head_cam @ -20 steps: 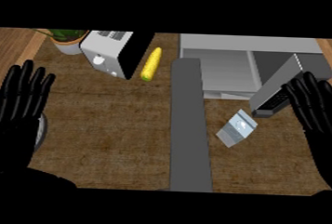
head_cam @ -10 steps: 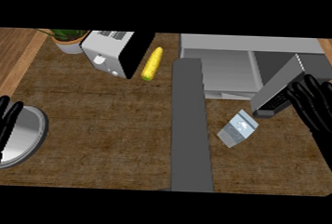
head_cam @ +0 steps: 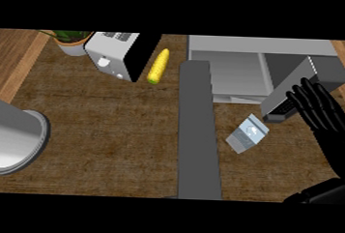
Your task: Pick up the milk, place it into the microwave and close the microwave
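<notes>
So, quick rundown:
Right hand (head_cam: 322, 110): at 3 o'clock, fingers straight and spread, holding nothing, up by the microwave's control panel.
Left hand: not in view.
Milk (head_cam: 247, 133): standing upright on the worktop (head_cam: 111, 121), around 4 o'clock from centre, just right of the grey strip (head_cam: 198, 134), below the microwave (head_cam: 241, 67).
Long axis: vertical, gabled top up.
Door (head_cam: 297, 91): swung open, edge-on, the grey strip left of the milk.
Risk: probably bumping the door on the way down, or nudging the carton so it slides under the door's edge instead of getting wrapped.
Other stuff: toaster (head_cam: 120, 56), corn (head_cam: 158, 66), pot (head_cam: 10, 142) at 9.
</notes>
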